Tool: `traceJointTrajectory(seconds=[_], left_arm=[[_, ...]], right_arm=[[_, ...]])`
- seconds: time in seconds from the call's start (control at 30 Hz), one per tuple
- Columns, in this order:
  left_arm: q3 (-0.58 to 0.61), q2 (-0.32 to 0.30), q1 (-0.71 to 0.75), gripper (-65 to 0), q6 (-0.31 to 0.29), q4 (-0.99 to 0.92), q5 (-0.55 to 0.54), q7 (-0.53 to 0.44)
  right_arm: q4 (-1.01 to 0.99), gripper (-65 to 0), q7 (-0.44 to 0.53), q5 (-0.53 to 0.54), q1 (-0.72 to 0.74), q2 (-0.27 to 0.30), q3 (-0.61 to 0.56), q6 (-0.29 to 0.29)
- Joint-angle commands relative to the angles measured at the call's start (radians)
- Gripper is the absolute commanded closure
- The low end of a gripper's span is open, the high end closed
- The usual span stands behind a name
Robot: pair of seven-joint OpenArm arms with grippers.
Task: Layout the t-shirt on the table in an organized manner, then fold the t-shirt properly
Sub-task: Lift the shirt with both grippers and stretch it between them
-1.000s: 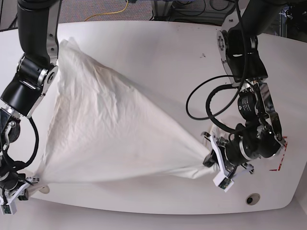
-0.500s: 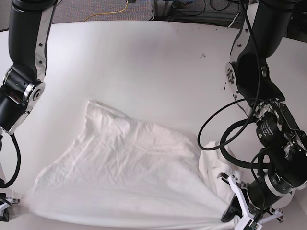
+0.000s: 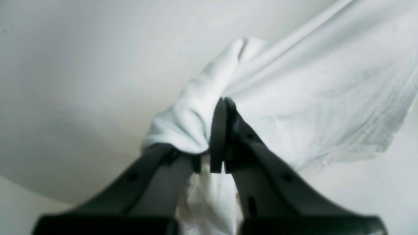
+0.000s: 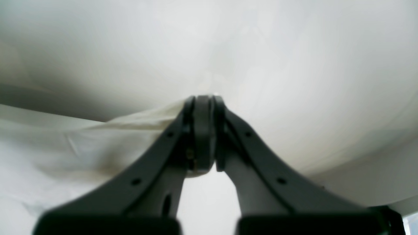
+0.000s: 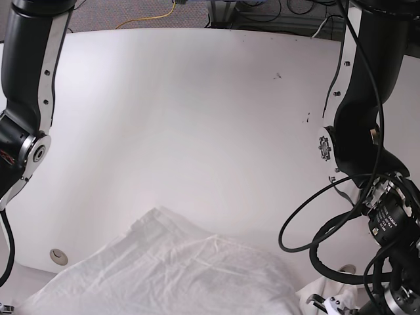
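Observation:
The white t-shirt (image 5: 170,275) hangs between my grippers along the bottom of the base view, over the near part of the white table (image 5: 197,118), and runs out of frame below. In the left wrist view my left gripper (image 3: 223,102) is shut on a bunched fold of the t-shirt (image 3: 310,98). In the right wrist view my right gripper (image 4: 202,99) is shut on a thin stretched edge of the t-shirt (image 4: 143,119). The base view cuts off both grippers at its lower corners.
A round grommet hole (image 5: 58,256) sits near the shirt's left side and another (image 5: 346,269) by the right-hand arm (image 5: 357,138). Dark specks (image 5: 277,75) mark the far right of the table. A yellow cable (image 5: 147,20) lies on the floor beyond the far edge.
Both arms have pulled back toward the table's near edge, lifting the shirt with them. It has moved from the middle to the bottom of the base view.

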Motion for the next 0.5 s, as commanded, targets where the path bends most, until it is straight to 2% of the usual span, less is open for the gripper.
traceJointTrajectory(seconds=[0.0, 0.17, 0.33, 0.47], left_arm=[[0.004, 0.005, -0.053, 0.0, -0.001, -0.018, -0.010, -0.025], [0.006, 0.007, -0.030, 0.0, -0.001, -0.063, -0.010, -0.025], [0.006, 0.004, 0.072, 0.0, -0.001, -0.099, -0.011, -0.025], [0.006, 0.002, 0.163, 0.0, -0.001, -0.110, -0.011, -0.025]], right_arm=[[0.018, 0.0, -0.017, -0.010, 0.056, 0.018, 0.003, -0.001], [0.052, 0.0, -0.069, -0.002, 0.022, 0.051, 0.006, 0.000], [0.184, 0.0, -0.093, -0.002, -0.118, 0.055, 0.014, 0.000], [0.293, 0.0, -0.100, -0.002, -0.256, 0.051, 0.077, 0.000]])
